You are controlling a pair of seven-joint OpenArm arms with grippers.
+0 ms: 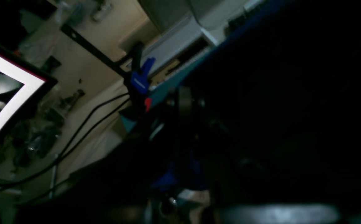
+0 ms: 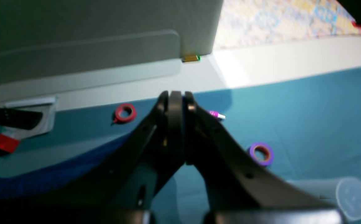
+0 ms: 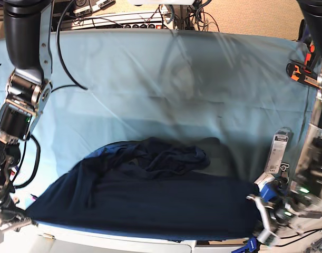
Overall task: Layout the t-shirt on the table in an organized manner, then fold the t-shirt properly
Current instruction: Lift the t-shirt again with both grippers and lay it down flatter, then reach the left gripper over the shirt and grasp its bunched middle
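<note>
The right gripper (image 2: 176,102), two black curved plastic fingers, has its tips pressed together with nothing visible between them; it hovers over the near left corner of the table, just beside the shirt's hem but apart from it. The left gripper (image 3: 266,224) sits at the near right corner, right at the shirt's edge; its wrist view is almost wholly dark, so the jaws cannot be made out there, though they count as closed, and whether cloth is pinched between them cannot be told.

One large dark blue heathered knit t-shirt (image 3: 150,200) lies along the near edge of the table, soft and wrinkled, spread in a wide band from left to right, with a bunched, rumpled mound of fabric at its far middle. It rests on the wide flat table covered with a smooth light teal cloth (image 3: 166,79), faintly creased, with a white edge showing at the near side.

In the right wrist view two small rolls of tape lie on the cloth: one red ring (image 2: 125,113) and one purple ring (image 2: 261,153), well apart. One blue plastic clamp (image 1: 141,77) grips the table's edge in the left wrist view.
</note>
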